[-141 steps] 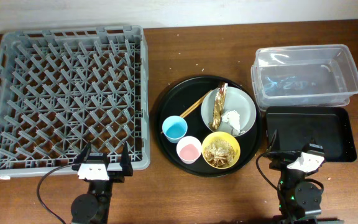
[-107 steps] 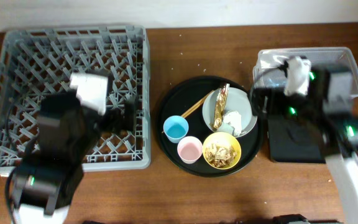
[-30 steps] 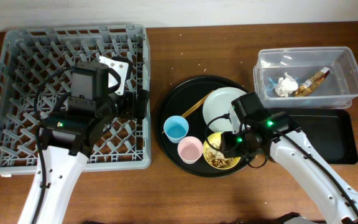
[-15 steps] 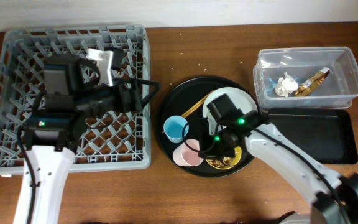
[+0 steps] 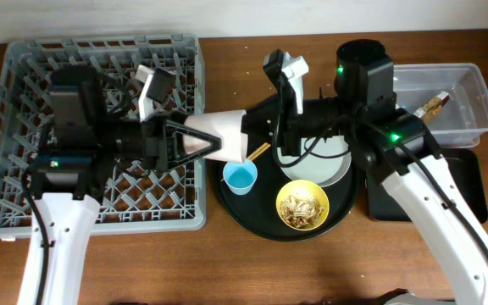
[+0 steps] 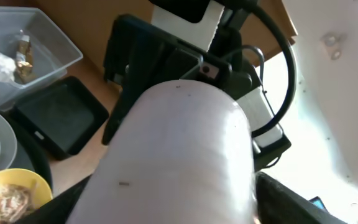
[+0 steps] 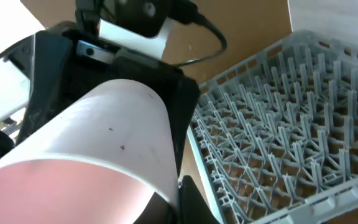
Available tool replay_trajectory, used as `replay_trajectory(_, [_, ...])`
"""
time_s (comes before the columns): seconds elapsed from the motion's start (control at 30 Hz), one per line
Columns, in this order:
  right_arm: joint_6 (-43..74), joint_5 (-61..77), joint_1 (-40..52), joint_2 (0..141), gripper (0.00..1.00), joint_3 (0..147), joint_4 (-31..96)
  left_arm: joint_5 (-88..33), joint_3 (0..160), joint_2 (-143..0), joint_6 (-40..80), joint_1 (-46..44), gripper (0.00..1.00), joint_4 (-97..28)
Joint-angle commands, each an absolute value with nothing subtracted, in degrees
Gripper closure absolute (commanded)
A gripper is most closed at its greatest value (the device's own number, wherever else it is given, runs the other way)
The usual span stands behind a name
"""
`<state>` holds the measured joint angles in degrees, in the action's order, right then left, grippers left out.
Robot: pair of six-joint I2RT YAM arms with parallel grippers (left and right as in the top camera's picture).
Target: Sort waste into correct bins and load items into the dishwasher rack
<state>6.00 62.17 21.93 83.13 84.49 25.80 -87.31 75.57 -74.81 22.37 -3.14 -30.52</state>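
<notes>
Pink cup (image 5: 214,142) midair between rack (image 5: 91,222) and round tray (image 5: 227,199), right gripper (image 5: 254,140) pinching its rim, left gripper (image 5: 183,141) straddling it, grip unclear; light, rigid, slick, so clamp the wall

Pink cup (image 5: 214,140), centre frame: smooth matt plastic, a few dark specks on its wall. Rack (image 5: 15,127) at left, dull grey plastic. Tub (image 5: 484,102), upper right, clear glossy plastic. Table (image 5: 227,271) is dark wood, faintly sheened. Yellow bowl (image 5: 281,196) shines.
</notes>
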Motion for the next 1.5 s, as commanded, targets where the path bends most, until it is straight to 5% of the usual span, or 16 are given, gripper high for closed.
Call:
replay_trajectory(0.0, [8.5, 60.9, 21.8, 85.0, 0.96, 85.2, 24.6, -90.2, 76.1, -74.9, 23.1, -4.1, 0.35, -30.4])
replay_trajectory(0.03, [9.1, 61.2, 21.8, 85.0, 0.93, 85.2, 24.6, -90.0, 76.1, -74.9, 23.1, -4.1, 0.41, -29.9])
replay_trajectory(0.1, [9.9, 61.3, 21.7, 84.7, 0.41, 85.2, 24.6, -86.8, 76.1, -74.9, 23.1, -4.1, 0.42, -27.4])
replay_trajectory(0.23, [14.2, 60.6, 18.3, 82.3, 0.29, 85.4, 25.8, -69.9, 76.1, -74.9, 23.1, 0.0, 0.41, -29.5])
replay_trajectory(0.33, [17.3, 53.4, 16.1, 81.6, 0.23, 85.4, 37.3, -53.4, 76.2, -74.3, 20.9, 8.7, 0.42, -43.2])
replay_trajectory(0.4, [15.3, 35.6, 20.8, 81.7, 0.22, 85.4, 52.5, -42.3, 76.3, -73.1, 18.0, 16.0, 0.42, -52.9])
replay_trajectory(0.5, [15.3, 15.3, 28.4, 81.9, 0.16, 85.4, 60.8, -9.9, 78.1, -72.1, 18.2, 27.1, 0.41, -66.4])
replay_trajectory(0.63, [15.5, 14.5, 29.2, 81.9, 0.14, 85.4, 60.9, 7.0, 77.0, -73.1, 28.5, 34.7, 0.43, -69.9])
replay_trajectory(0.93, [15.5, 14.5, 29.2, 81.9, 0.14, 85.4, 62.5, -6.5, 75.1, -96.7, 30.1, 38.5, 0.41, -61.3])
replay_trajectory(1.0, [15.5, 14.5, 29.2, 81.9, 0.14, 85.4, 62.5, -5.7, 75.1, -97.4, 30.1, 38.5, 0.32, -61.3])
replay_trajectory(1.07, [15.5, 14.5, 29.3, 81.9, 0.13, 85.4, 62.8, -5.8, 75.6, -97.4, 29.9, 38.5, 0.01, -62.4])
replay_trajectory(1.17, [15.5, 14.5, 29.3, 83.5, 0.12, 85.4, 63.9, -9.0, 84.7, -95.9, 26.7, 38.3, 0.01, -69.8])
replay_trajectory(1.23, [15.4, 14.5, 30.4, 86.2, 0.25, 85.3, 62.3, -12.6, 93.1, -92.4, 20.0, 35.6, 0.01, -74.6])
replay_trajectory(1.37, [15.5, 8.3, 32.9, 97.4, 0.27, 85.3, 58.6, -18.3, 96.7, -83.1, 11.5, 22.7, 0.01, -75.6])
replay_trajectory(1.47, [15.5, 8.6, 32.9, 108.4, 0.45, 85.3, 52.8, -20.2, 96.7, -81.2, 10.6, 17.3, 0.01, -77.6])
